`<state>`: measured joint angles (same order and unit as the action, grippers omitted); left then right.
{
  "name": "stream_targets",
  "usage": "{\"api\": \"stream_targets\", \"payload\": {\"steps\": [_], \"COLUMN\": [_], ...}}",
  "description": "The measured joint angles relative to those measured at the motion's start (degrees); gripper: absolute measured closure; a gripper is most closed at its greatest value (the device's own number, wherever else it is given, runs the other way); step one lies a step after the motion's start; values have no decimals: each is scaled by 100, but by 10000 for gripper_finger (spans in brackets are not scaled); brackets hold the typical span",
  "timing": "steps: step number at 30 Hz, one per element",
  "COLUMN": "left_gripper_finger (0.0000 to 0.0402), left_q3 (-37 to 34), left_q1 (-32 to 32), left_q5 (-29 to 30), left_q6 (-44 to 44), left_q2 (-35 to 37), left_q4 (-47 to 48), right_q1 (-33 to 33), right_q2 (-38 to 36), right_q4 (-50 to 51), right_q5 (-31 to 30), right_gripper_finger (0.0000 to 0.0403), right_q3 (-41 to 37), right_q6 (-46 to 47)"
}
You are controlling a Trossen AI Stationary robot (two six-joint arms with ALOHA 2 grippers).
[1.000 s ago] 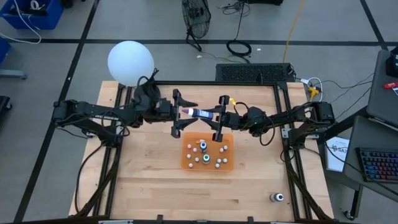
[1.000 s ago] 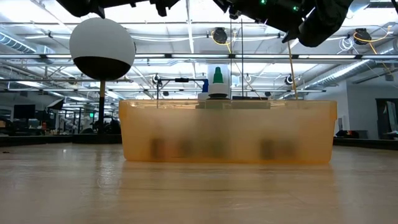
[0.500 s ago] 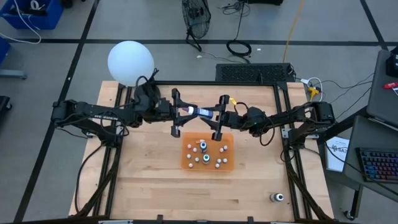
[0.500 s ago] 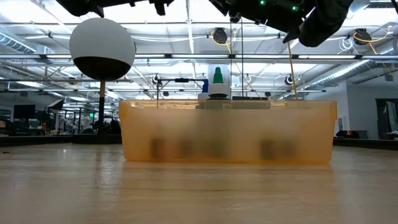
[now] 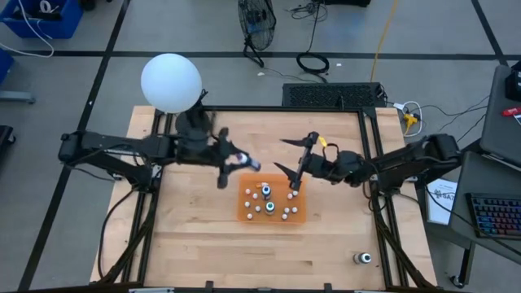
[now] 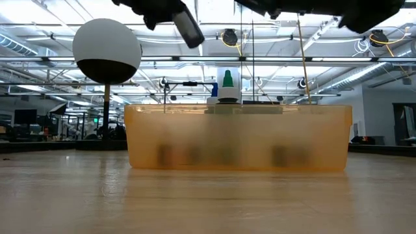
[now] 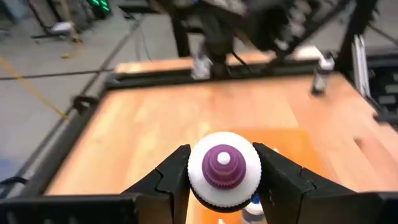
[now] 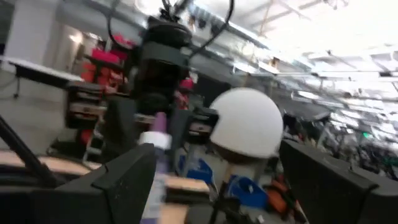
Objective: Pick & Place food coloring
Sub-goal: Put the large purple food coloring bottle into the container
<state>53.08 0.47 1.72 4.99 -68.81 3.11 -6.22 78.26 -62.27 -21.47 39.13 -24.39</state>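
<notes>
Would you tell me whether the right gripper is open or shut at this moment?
Open. In the high view the right gripper shows its two fingers spread wide with nothing between them, beside the orange tray; the left gripper holds the purple-capped bottle.

A big robotics lab: ceiling trusses [image 6: 208,60] overhead, cables [image 5: 312,62] on grey floor, a keyboard [image 5: 495,215] beside the table.

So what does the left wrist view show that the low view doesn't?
Only the left wrist view shows the left hand shut on a purple-tipped bottle. Only the low view shows the orange tray's side wall, a green-tipped bottle standing above its rim, and the globe. Both show the wooden table.
</notes>
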Motion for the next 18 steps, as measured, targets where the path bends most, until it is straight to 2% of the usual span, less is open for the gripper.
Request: {"api": "stream_targets", "payload": {"steps": [5, 12, 18], "left_gripper_finger": [253, 253, 253], "left_q3": [224, 1679, 2614], "left_q1": [-312, -496, -565], "left_q5": [-17, -18, -16], "left_q6": [271, 643, 869], "left_q2": [-823, -2478, -3528], "left_q4": [-209, 743, 963], "right_q1": [-107, -103, -103], "right_q2": [-453, -592, -590], "right_q4": [346, 343, 347], "right_q5": [-156, -280, -280], "right_gripper_finger": [84, 85, 85], "right_q3": [-240, -470, -579], "right_q6": [248, 373, 377]}}
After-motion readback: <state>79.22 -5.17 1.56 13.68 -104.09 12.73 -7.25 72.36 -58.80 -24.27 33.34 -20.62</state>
